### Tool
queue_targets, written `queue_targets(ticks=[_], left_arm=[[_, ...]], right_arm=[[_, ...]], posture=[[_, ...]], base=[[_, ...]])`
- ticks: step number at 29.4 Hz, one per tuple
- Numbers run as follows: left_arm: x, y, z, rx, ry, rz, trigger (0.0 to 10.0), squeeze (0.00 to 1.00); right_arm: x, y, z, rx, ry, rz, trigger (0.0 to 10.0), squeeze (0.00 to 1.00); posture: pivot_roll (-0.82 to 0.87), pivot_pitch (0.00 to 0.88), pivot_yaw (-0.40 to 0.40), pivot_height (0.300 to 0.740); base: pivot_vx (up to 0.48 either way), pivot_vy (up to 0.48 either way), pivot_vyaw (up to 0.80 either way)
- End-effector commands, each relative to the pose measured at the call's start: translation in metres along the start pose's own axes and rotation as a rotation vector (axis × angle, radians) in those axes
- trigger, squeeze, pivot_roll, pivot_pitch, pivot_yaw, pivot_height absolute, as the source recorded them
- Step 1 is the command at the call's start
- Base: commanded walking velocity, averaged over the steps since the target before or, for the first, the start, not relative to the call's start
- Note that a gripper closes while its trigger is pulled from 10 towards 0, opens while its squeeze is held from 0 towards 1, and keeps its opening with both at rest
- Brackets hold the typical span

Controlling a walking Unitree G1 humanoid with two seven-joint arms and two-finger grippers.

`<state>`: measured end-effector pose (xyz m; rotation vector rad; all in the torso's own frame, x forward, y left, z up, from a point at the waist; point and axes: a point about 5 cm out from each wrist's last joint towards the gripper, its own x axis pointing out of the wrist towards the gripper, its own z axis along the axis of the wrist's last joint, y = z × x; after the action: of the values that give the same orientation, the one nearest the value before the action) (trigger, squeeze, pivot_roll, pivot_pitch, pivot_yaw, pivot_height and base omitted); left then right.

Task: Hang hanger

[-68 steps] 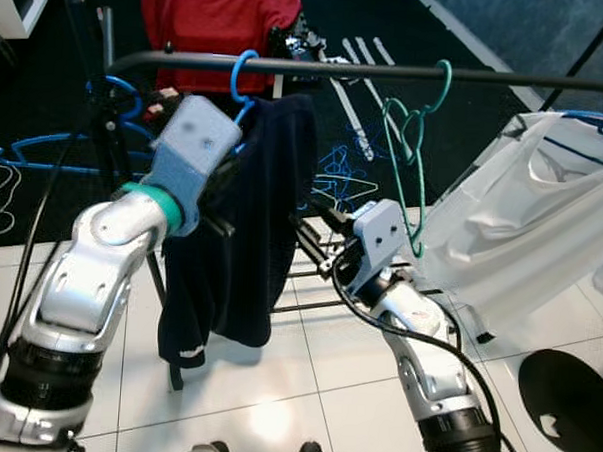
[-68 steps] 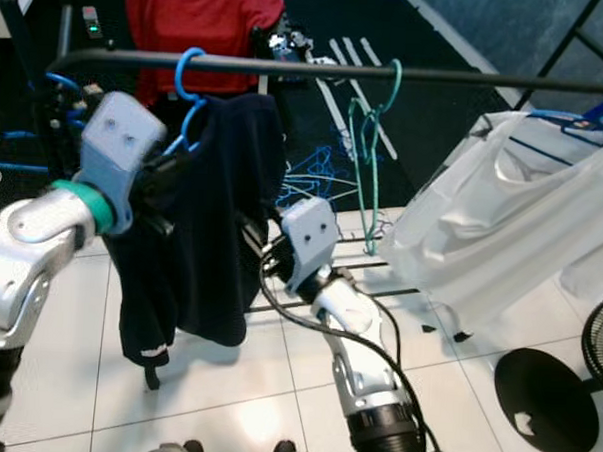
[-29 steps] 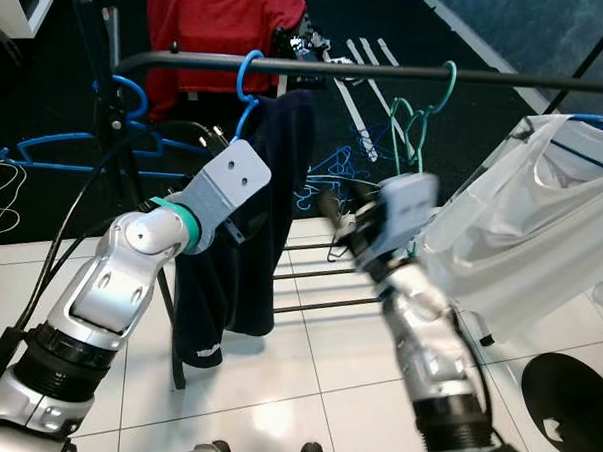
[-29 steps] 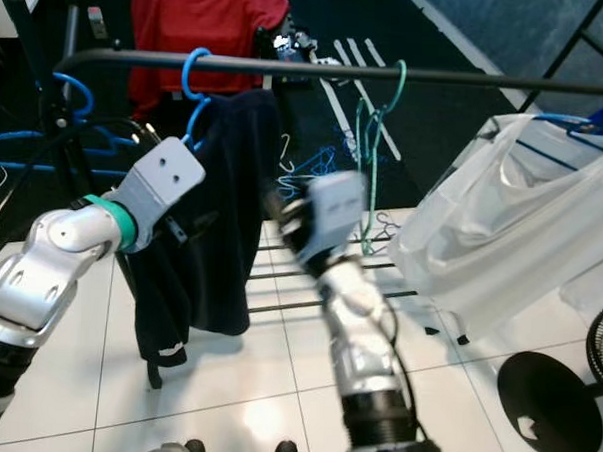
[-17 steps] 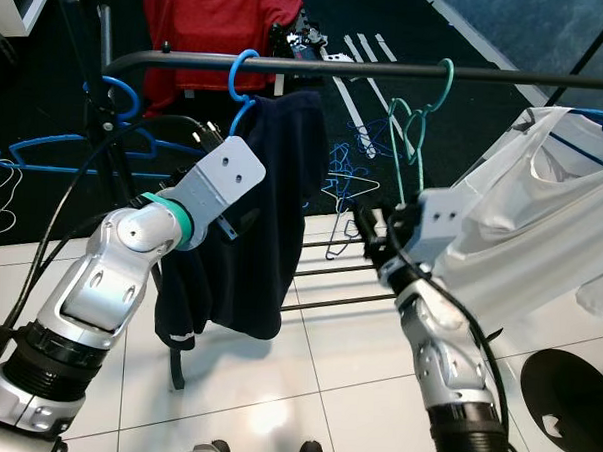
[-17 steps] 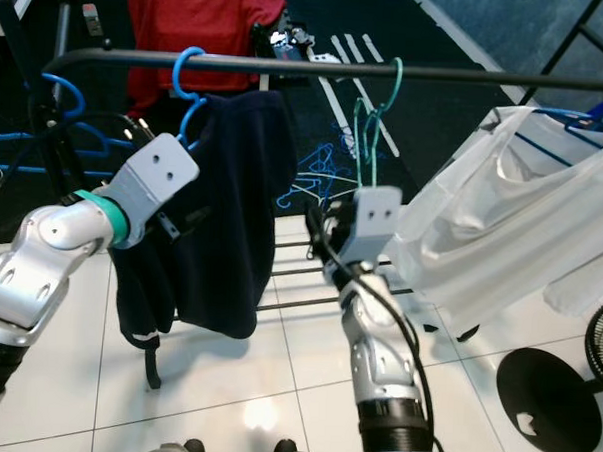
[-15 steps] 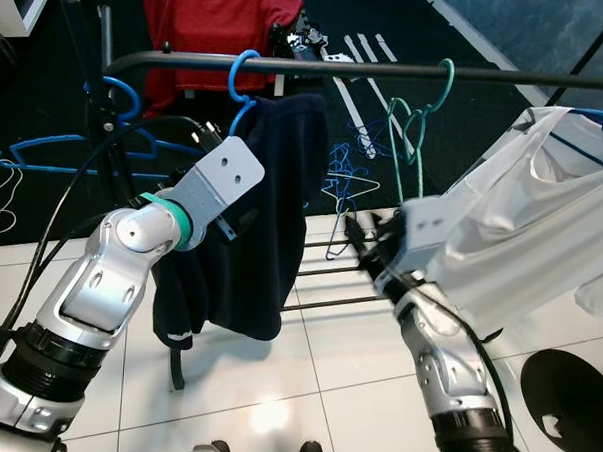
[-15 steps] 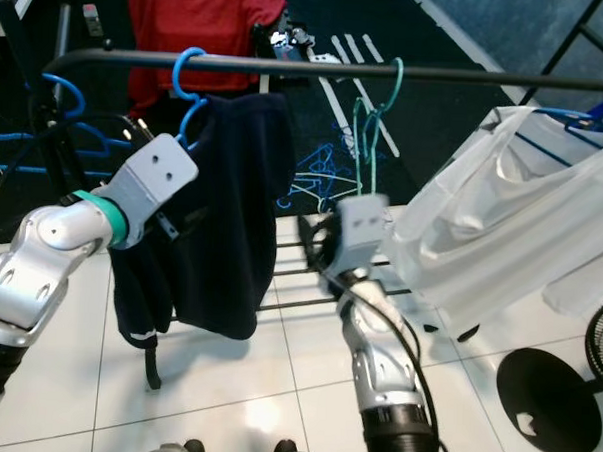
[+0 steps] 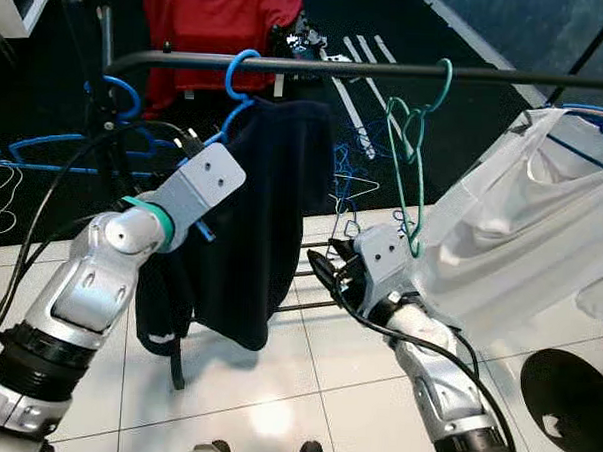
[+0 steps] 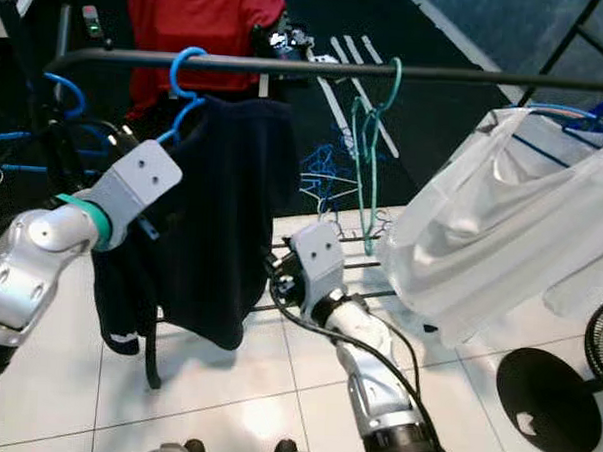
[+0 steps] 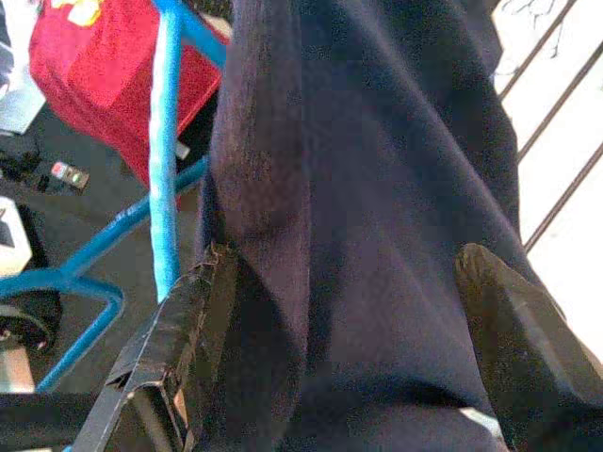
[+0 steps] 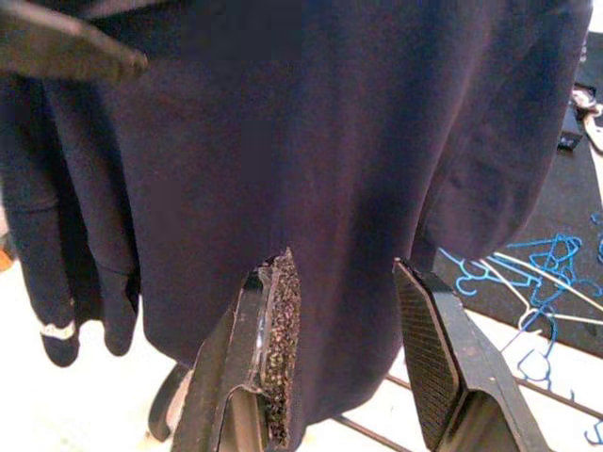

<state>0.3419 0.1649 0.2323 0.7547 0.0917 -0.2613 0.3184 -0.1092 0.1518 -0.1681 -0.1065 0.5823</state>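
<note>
We see the blue hanger [image 9: 238, 83] hooked on the rail [image 9: 388, 71], its navy garment [image 9: 262, 214] hanging between our left pincer [image 11: 349, 348], spread wide beside it, and our right pincer [image 12: 344, 348], open beside its lower right side.

Laundry or clothes-drying corner of home: black clothes rail [image 9: 388, 71] across upper frame, garments on hangers, white tiled floor [image 9: 275, 385], spare hangers [image 9: 45, 150] heaped at left.

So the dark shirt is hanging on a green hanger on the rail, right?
Not quite. The dark shirt hangs on a blue hanger, hooked over the rail, as the left eye view shows. The green hanger hangs bare further along the rail.
</note>
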Motion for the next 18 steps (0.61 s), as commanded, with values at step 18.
queue_targets(ticks=[18], left_arm=[[0.004, 0.001, 0.002, 0.134, -0.073, 0.189, 10.0, 0.00]], right_arm=[[-0.002, 0.003, 0.001, 0.009, -0.021, 0.013, 10.0, 0.00]], posture=[[0.05, 0.125, 0.040, 0.740]], base=[[0.000, 0.000, 0.00]])
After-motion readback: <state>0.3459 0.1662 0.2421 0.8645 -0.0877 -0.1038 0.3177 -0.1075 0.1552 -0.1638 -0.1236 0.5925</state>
